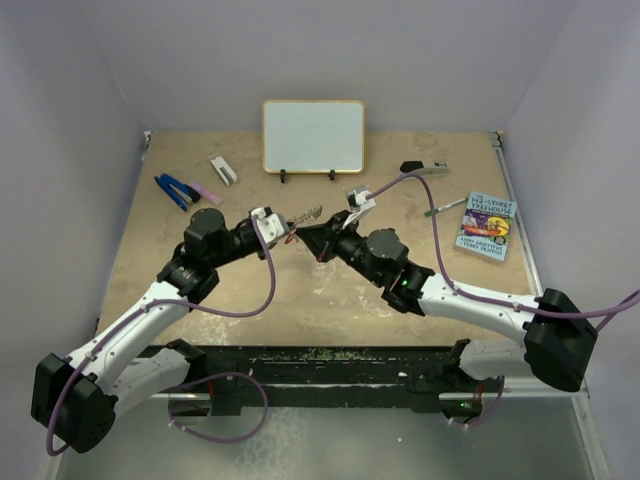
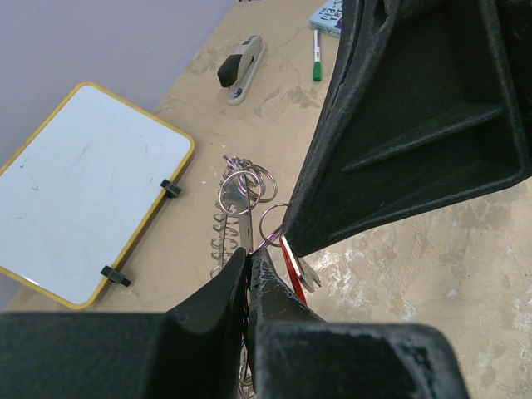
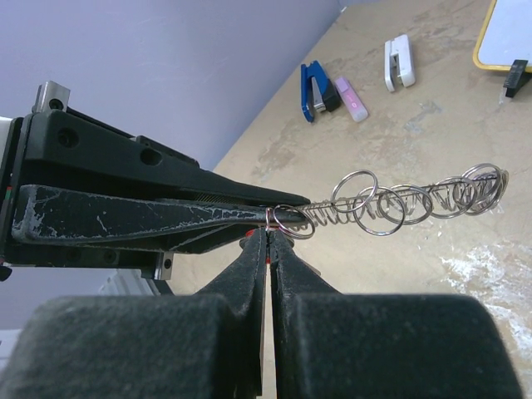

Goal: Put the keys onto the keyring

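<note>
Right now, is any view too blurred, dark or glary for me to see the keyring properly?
Top view: even light, soft shadows, no harsh glare, but the keyring is tiny there. Left wrist view: keyring sharp, though the black right gripper fills the upper right. Right wrist view: keyring crisp too; its own near fingers are dark and soft.

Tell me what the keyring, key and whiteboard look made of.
Keyring: bare steel-like wire, shiny, with bright glints. Key: red head, probably plastic; silvery metal blade. Whiteboard: smooth white panel, yellow rim, possibly painted wood or plastic.
</note>
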Robot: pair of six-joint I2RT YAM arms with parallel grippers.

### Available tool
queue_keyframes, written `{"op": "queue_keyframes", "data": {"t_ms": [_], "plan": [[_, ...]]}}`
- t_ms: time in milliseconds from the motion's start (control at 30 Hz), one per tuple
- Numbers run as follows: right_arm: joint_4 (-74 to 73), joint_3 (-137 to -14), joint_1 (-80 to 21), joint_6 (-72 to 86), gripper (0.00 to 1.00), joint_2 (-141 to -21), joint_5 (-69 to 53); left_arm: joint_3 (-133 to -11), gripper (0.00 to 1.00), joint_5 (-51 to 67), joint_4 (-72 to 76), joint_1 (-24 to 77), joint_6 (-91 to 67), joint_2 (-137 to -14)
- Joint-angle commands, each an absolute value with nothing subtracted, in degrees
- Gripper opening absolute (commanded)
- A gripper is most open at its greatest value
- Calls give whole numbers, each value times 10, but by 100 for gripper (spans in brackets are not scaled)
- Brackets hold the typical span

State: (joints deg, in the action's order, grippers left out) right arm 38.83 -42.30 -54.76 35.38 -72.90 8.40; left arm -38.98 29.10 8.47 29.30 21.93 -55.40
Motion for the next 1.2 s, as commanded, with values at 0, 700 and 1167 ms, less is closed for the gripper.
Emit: {"op": "queue_keyframes", "data": {"t_ms": [0, 700, 1167], "plan": [[393, -452, -549, 353, 0, -722, 98, -396, 3, 293, 119, 295, 221, -543], [372, -454, -549, 364, 0, -722, 124, -408, 3, 304, 110, 296, 228, -545], [354, -451, -549, 397, 0, -720, 131, -404, 3, 296, 112, 296, 229, -539]]}}
